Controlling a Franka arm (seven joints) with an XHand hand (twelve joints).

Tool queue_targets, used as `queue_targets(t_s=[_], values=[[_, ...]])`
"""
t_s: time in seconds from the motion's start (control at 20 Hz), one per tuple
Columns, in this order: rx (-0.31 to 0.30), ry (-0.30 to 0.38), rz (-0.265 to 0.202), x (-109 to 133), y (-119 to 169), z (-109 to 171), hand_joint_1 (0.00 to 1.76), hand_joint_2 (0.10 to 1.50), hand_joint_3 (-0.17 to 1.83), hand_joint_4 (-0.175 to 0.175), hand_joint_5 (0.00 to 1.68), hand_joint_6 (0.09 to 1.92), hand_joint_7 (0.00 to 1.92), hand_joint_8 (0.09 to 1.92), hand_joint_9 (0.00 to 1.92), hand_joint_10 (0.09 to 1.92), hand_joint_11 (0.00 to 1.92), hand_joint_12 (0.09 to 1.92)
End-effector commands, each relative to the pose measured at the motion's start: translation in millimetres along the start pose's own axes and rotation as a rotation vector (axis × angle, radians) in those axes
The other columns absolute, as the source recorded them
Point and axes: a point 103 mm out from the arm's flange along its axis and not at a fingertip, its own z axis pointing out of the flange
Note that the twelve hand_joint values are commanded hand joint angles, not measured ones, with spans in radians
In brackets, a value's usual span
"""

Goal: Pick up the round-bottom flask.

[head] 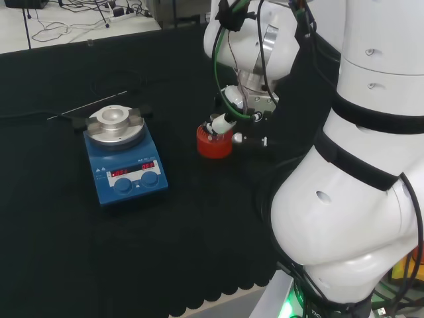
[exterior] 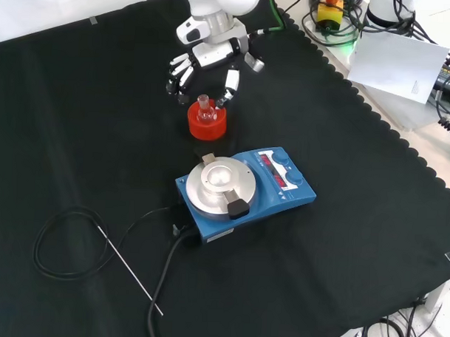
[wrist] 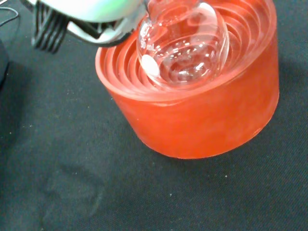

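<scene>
In its red stand (exterior: 207,122), the flask (exterior: 204,107) sits between the hand's (exterior: 203,60) spread fingers (ungrasped).

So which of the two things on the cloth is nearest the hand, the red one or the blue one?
The red ribbed stand, with the glass flask sitting in it. The hand is right over it, while the blue hotplate sits farther away toward the camera in the front view.
</scene>
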Motion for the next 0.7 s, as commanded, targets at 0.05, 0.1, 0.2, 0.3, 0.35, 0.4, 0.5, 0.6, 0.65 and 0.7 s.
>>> queue_targets(t_s=[0.05,0.1,0.2,0.3,0.35,0.4,0.5,0.6,0.65,0.7], values=[[-0.007,0.004,-0.028,-10,8,-4,0.92,0.57,0.61,-0.017,0.61,0.61,0.16,0.71,0.41,0.71,0.07,1.45],[-0.008,0.002,-0.033,-9,8,-4,0.93,0.57,0.62,-0.017,0.61,0.62,0.16,0.71,0.41,0.71,0.07,1.44],[-0.015,-0.036,-0.033,6,7,3,0.93,0.57,0.62,-0.022,0.67,0.66,0.17,0.71,0.42,0.71,0.10,1.44],[-0.016,-0.042,-0.022,12,6,6,0.94,0.57,0.62,-0.025,0.71,0.68,0.17,0.72,0.43,0.71,0.12,1.43],[-0.017,-0.044,-0.019,13,6,6,0.94,0.57,0.62,-0.026,0.71,0.68,0.17,0.72,0.43,0.71,0.12,1.43],[-0.015,-0.037,-0.014,13,6,6,0.94,0.57,0.62,-0.026,0.72,0.69,0.17,0.72,0.43,0.71,0.13,1.43],[-0.013,-0.035,-0.011,12,6,6,0.94,0.56,0.63,-0.028,0.72,0.70,0.17,0.72,0.44,0.71,0.13,1.42],[-0.013,-0.042,-0.012,12,6,6,0.94,0.56,0.63,-0.029,0.73,0.71,0.17,0.71,0.44,0.71,0.14,1.42],[-0.012,-0.044,-0.010,12,6,6,0.94,0.56,0.63,-0.029,0.73,0.71,0.18,0.72,0.45,0.71,0.14,1.42],[-0.010,-0.046,-0.010,12,6,6,0.94,0.56,0.63,-0.030,0.74,0.71,0.18,0.72,0.45,0.71,0.15,1.42]])
